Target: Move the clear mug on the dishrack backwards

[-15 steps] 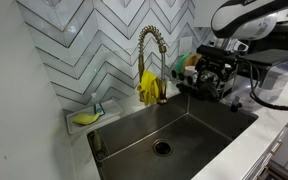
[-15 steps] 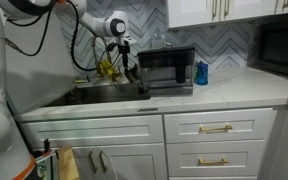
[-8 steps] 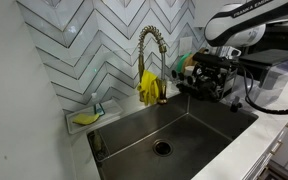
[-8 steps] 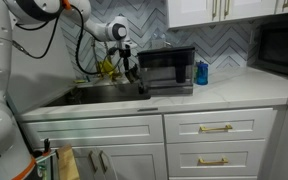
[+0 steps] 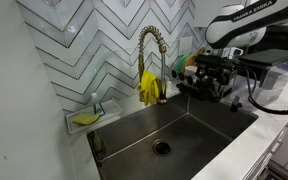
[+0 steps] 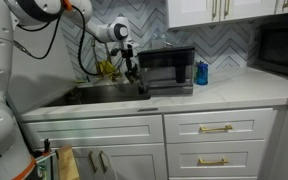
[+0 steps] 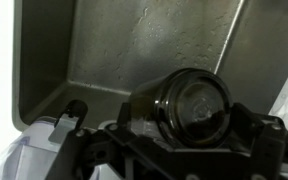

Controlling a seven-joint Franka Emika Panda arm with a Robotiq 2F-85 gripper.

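- Clear mug: in the wrist view it lies on its side, round end toward the camera, right in front of the end effector. It sits centre-right with the steel sink wall behind it. Too small to pick out in either exterior view.
- Far left in an exterior view: yellow sponge on the sink ledge, not involved.
- Middle: brass faucet with yellow gloves draped on it, over the sink.
- Right: dishrack on the counter against the tile wall, with the end effector low over its front edge.
- End effector state: its parts flank the mug on both sides. Cannot tell whether they are pinching it or just bracketing it.
- Step, my read: at the grasp, mug not yet shifted back.
- Next move calls for a confirmed firm hold, a small lift clear of the wires, then travel toward the wall and a set-down inside the rack without knocking the crowded dishes.
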